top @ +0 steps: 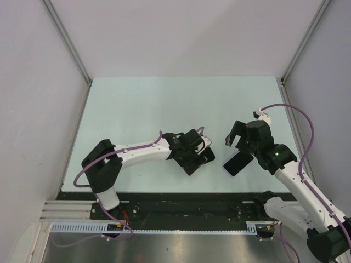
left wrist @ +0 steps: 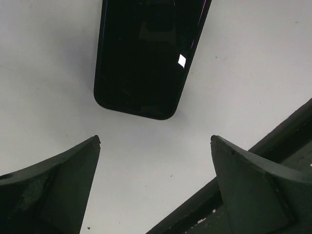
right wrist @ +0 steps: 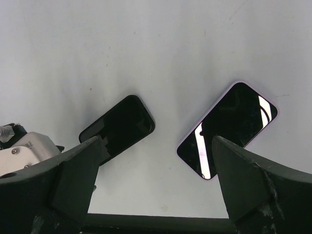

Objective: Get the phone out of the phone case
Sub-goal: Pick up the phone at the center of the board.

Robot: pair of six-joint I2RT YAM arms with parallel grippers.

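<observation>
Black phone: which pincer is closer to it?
Left. The left pincer hovers right at the black phone's end, open. The right pincer is farther off to its right, near the purple-rimmed phone.

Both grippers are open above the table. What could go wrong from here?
1. The black phone and the lilac-rimmed one look alike and lie close together; the right gripper could grab the wrong one.
2. Both lie flat near the table's front edge; a sideways nudge might slide one off.
</observation>
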